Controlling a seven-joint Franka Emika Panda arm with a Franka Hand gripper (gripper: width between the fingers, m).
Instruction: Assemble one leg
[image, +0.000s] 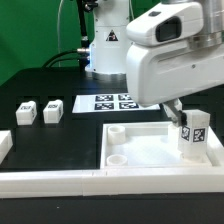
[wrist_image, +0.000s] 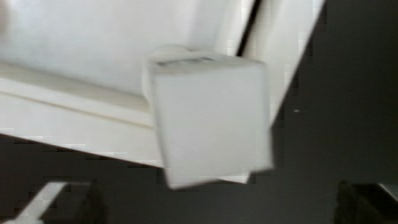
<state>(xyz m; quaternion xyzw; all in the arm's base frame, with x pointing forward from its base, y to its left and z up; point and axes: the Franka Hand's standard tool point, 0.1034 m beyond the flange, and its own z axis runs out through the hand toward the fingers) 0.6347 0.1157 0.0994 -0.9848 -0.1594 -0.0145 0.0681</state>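
Across the dark table (image: 40, 70) the robot arm (image: 165, 55) fills the exterior view's right, its big white casing hiding much of what lies behind it. Below it sits the large white square tray (image: 150, 150), with round sockets showing at two corners and its far right part cut off by the frame edge. Behind, the marker board (image: 108, 102) lies flat, partly covered by the arm. A long white rail (image: 50, 182) runs along the front.

One leg (image: 194, 133) stands upright at the tray's right side, a stubby white block with a black-and-white tag on its face. The wrist view shows it close and blurred, a plain white block (wrist_image: 210, 120) tilted across the tray's rim. The gripper (wrist_image: 210, 205) is spread wide, only its dark fingertips (wrist_image: 54, 205) showing at the picture's edge, and it holds nothing. Two more tagged blocks (image: 40, 110) sit side by side, well apart on the exterior view's left.
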